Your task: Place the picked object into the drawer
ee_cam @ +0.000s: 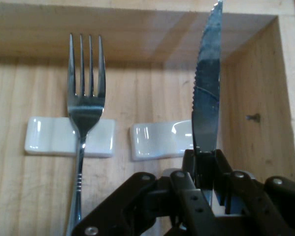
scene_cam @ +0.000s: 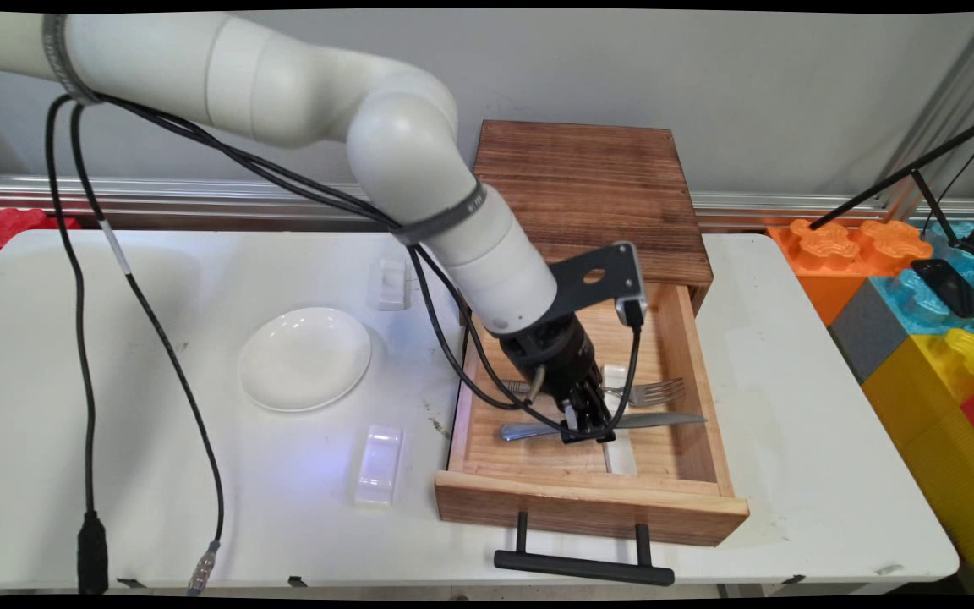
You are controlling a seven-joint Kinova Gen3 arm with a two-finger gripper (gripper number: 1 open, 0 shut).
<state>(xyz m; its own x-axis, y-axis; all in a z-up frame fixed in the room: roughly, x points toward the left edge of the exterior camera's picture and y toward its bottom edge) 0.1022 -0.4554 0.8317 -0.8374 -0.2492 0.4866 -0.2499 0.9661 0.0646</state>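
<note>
Gripping knife (scene_cam: 622, 421) crosswise in drawer (scene_cam: 707, 457), hand (scene_cam: 588, 427) clamped, blade pointing right.

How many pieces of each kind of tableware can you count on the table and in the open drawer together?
plate: 1
fork: 1
knife: 1
cutlery rest: 4
Total: 7
</note>
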